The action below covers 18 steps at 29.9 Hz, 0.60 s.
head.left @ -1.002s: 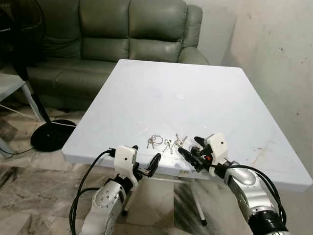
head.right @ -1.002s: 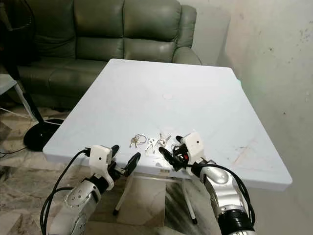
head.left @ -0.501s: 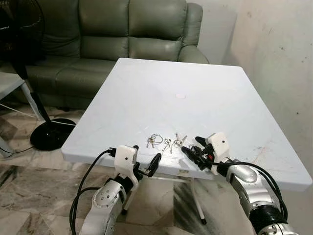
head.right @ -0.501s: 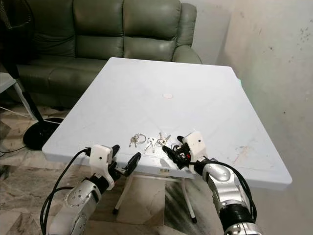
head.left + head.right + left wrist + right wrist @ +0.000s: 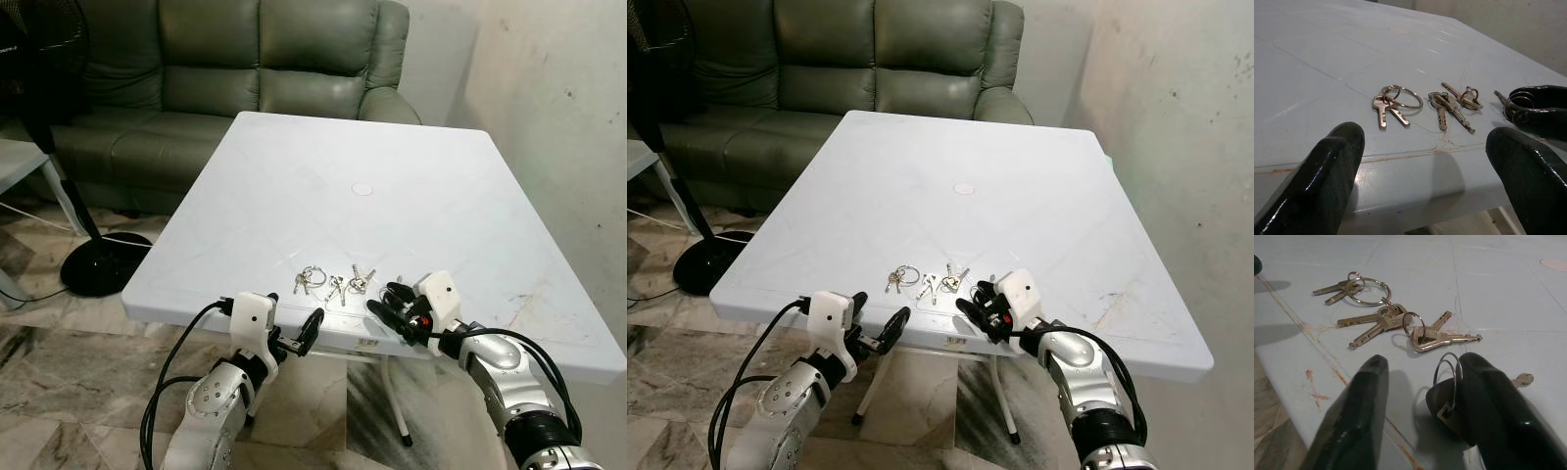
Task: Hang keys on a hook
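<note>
Near the front edge of the white table, several bunches of keys lie in a short row. The leftmost key bunch, on a large ring, sits beside a middle key bunch and a further key bunch, all flat on the tabletop. The right gripper rests on the table at the row's right end, its fingers apart, with a doubled key ring looped over one finger and a key trailing behind it; whether the ring is firmly caught cannot be told. The left gripper hovers just off the front edge, at about table level, fingers spread wide and holding nothing. A green sofa stands beyond the far edge, and a fan base on the floor off the left edge. Judged progress: early. One ring appears to be under pickup; lifting it, carrying it to a hook and hanging it remain.
</note>
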Available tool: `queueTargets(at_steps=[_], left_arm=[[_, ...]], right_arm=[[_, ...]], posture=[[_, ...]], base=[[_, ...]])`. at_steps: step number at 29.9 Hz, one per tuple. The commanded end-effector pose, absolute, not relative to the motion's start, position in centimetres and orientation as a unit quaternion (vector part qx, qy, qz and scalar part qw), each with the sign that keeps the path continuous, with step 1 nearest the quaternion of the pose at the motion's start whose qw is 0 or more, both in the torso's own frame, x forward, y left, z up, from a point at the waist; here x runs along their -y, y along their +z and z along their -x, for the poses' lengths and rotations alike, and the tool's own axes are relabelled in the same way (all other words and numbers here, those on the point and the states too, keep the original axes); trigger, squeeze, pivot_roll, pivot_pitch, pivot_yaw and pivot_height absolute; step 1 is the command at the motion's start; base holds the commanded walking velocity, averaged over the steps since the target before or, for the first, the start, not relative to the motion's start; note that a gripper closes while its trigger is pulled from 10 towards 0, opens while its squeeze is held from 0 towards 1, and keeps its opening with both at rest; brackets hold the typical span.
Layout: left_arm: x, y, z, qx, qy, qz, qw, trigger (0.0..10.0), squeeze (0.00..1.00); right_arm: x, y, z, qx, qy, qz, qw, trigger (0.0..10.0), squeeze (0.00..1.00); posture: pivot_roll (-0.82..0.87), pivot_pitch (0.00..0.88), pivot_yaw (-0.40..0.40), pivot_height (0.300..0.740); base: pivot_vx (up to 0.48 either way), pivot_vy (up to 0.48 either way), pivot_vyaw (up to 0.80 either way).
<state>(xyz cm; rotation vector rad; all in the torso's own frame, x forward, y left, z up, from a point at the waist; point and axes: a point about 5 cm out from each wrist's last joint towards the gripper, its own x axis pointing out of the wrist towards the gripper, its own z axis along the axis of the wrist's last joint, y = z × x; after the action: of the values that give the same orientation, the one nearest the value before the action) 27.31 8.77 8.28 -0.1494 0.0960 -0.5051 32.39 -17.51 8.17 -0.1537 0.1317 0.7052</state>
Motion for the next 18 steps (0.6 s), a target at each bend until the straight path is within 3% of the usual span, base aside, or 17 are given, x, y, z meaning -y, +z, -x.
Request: queueTargets(at_steps=[1,18], left_arm=[[-8.68,8.73,-27.33,-0.040,-0.250,0.071,0.965,10.0,0.00],[-8.60,8.73,-27.42,-0.040,-0.250,0.072,0.965,10.0,0.00]], right_arm=[[17.76,8.75,-32.77,-0.056,0.345,0.079,0.934,0.0,0.00],[17.74,8.81,-33.00,-0.053,0.342,0.079,0.935,0.0,0.00]], posture=[[0.01,0.061,-0.043,0.740],[0.01,0.046,-0.044,0.740]], base=[[0.000,0.000,0.00],[0.000,0.000,0.00]])
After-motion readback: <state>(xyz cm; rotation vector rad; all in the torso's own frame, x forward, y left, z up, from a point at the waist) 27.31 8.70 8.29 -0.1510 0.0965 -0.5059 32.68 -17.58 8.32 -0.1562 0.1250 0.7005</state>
